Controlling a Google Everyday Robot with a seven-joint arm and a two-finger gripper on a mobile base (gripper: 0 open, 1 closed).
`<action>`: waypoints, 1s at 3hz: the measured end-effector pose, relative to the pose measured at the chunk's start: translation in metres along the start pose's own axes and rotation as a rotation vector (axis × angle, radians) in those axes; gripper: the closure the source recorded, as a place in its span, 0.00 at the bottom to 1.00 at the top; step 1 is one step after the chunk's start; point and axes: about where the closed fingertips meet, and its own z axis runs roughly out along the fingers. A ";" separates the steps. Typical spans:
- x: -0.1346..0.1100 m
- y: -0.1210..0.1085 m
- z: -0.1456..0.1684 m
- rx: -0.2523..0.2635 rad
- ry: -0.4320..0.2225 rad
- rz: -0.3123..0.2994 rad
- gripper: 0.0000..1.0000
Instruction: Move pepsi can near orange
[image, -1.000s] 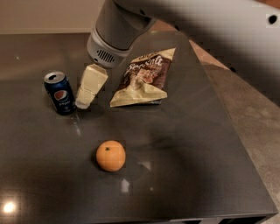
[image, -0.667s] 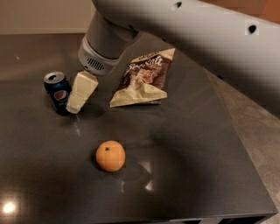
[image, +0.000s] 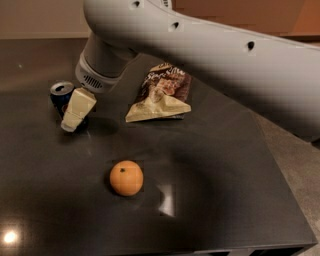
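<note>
The pepsi can (image: 60, 94) stands upright at the left of the dark table, its silver top and dark blue side showing. My gripper (image: 73, 114), cream-coloured at its end, hangs from the big grey arm and sits right at the can, covering its right and front side. The orange (image: 126, 177) lies on the table nearer the front, well apart from the can, its dark stem dot facing up.
A brown-and-cream chip bag (image: 161, 94) lies behind and to the right of the orange. The grey arm (image: 210, 55) spans the upper part of the view. The table's right edge (image: 280, 175) drops to a stone floor.
The arm has swung left and lower. The gripper has gone from beside the can's right side to right up against it, now covering part of the can.
</note>
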 end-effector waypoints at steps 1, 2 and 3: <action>-0.011 0.000 0.011 -0.003 -0.020 0.011 0.00; -0.025 -0.006 0.030 -0.012 -0.039 0.029 0.00; -0.029 -0.009 0.038 -0.017 -0.037 0.037 0.00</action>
